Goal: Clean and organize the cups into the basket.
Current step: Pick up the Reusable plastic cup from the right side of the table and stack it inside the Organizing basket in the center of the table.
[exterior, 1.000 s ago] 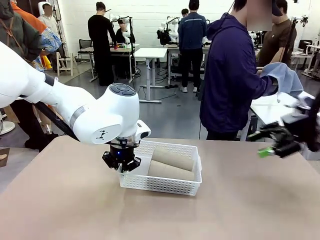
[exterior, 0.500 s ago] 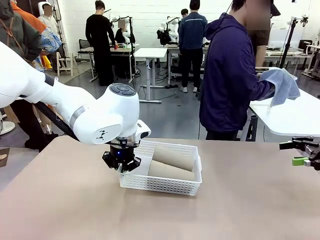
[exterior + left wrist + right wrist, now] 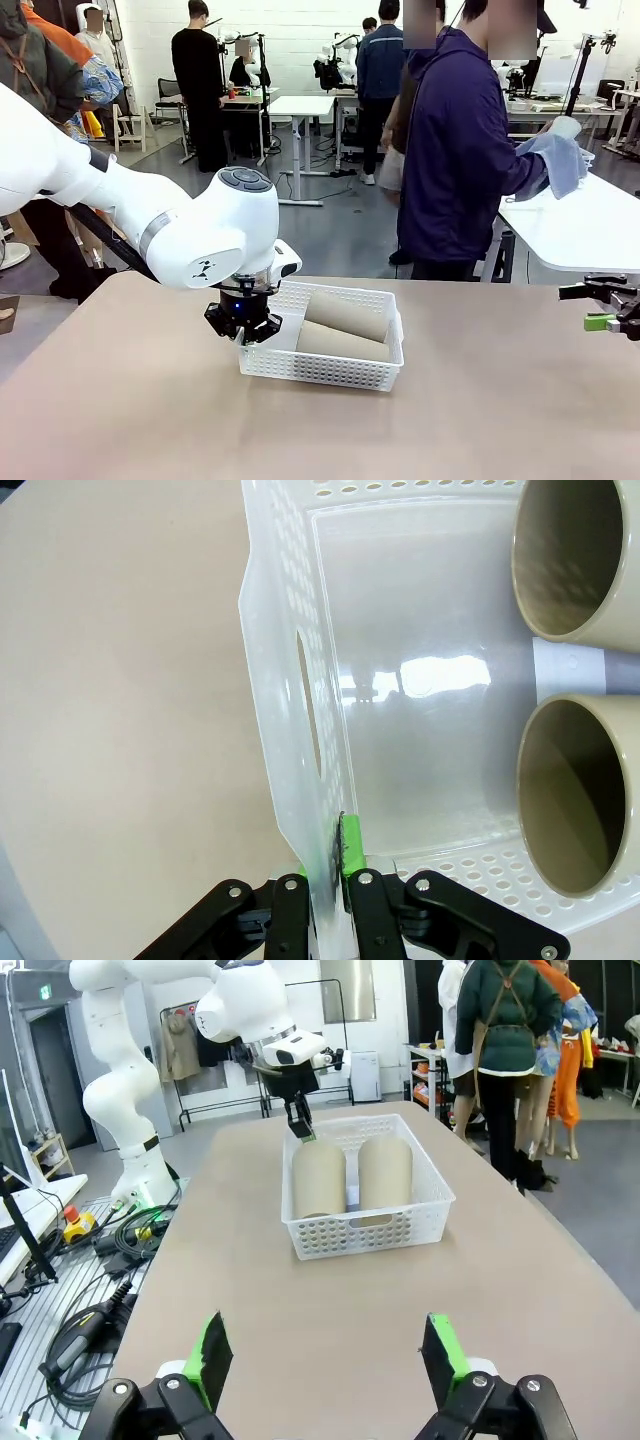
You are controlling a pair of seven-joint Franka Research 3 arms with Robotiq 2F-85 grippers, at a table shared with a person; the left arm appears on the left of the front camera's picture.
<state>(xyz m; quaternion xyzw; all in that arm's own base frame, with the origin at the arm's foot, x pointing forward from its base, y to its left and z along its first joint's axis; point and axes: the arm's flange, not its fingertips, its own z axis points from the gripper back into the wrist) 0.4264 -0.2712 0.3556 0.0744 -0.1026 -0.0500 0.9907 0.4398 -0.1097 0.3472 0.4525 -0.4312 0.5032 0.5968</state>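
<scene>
On the tan counter (image 3: 480, 400), one shallow white basket (image 3: 320, 368), rectangular, perforated sides, handle cutouts. Inside it, two tan-brown cups (image 3: 345, 315) (image 3: 340, 342) on their sides, side by side, mouths toward the left tool (image 3: 335, 865). Beyond the far edge, one pale cup (image 3: 567, 127) held up by the person (image 3: 460, 150) in a blue cloth (image 3: 550, 160). Left tool clamped on the basket's end wall. Right tool (image 3: 325, 1355) spread wide, gripping nothing, over the counter's right side.
</scene>
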